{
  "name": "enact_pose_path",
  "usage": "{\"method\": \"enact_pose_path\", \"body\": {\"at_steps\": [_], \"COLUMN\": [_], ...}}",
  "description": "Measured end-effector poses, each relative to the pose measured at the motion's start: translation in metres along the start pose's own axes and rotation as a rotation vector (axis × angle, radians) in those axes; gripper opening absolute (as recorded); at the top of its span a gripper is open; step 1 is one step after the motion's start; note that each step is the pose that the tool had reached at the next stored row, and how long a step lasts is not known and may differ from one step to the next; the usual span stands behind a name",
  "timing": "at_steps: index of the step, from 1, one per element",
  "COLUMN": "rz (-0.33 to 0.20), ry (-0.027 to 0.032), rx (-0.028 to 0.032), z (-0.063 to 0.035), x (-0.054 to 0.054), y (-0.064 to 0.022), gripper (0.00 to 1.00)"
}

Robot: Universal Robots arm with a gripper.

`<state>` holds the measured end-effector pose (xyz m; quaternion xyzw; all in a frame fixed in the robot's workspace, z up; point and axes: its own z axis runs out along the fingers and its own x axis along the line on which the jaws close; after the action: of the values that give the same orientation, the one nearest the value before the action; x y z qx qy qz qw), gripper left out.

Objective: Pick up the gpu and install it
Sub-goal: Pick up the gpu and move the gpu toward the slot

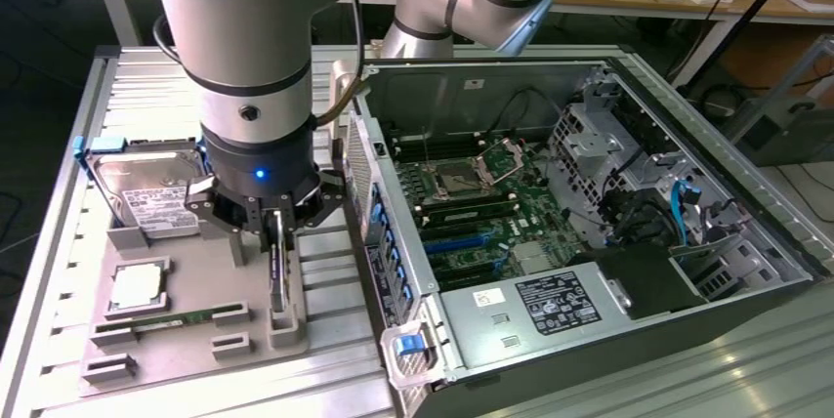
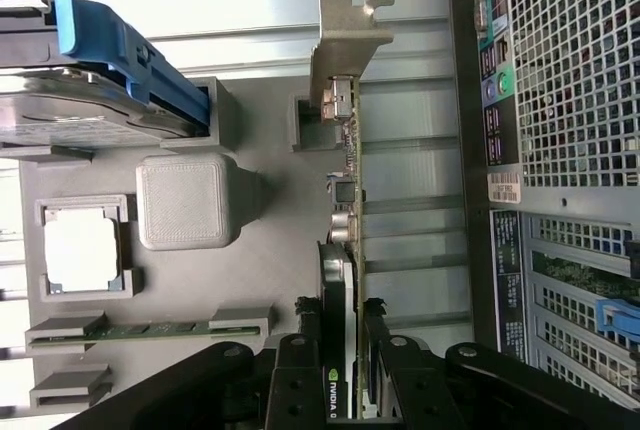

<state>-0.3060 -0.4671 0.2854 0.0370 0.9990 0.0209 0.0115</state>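
The gpu [image 1: 279, 286] is a thin dark card held on edge just above the slotted holders of the grey tray [image 1: 195, 350], to the exterior view's left of the open computer case [image 1: 587, 242]. My gripper [image 1: 275, 232] comes down onto its top edge and is shut on it. In the wrist view the gpu [image 2: 346, 190] runs edge-on away from the gripper [image 2: 345, 375], its silver end bracket [image 2: 347, 35] at the far end. One black finger presses each side of the card. The card's lower edge is clear of the tray's holders.
A silver hard drive [image 1: 144, 193] with a blue clip, a processor [image 1: 137, 286] and a green RAM stick [image 1: 170, 322] lie on the tray. The case's side wall [image 1: 378, 232] rises close beside the gpu. The motherboard [image 1: 482, 213] lies exposed inside the case.
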Motion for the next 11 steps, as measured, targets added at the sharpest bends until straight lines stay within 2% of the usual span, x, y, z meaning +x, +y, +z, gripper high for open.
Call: {"method": "enact_pose_path", "body": {"at_steps": [10, 11], "rz": [0.000, 0.000], "ry": [0.0000, 0.0001], "rx": [0.0000, 0.0001], "z": [-0.0022, -0.0054], "x": [0.0000, -0.0001], "y": [0.0001, 0.0002], "gripper": [0.27, 0.27]}}
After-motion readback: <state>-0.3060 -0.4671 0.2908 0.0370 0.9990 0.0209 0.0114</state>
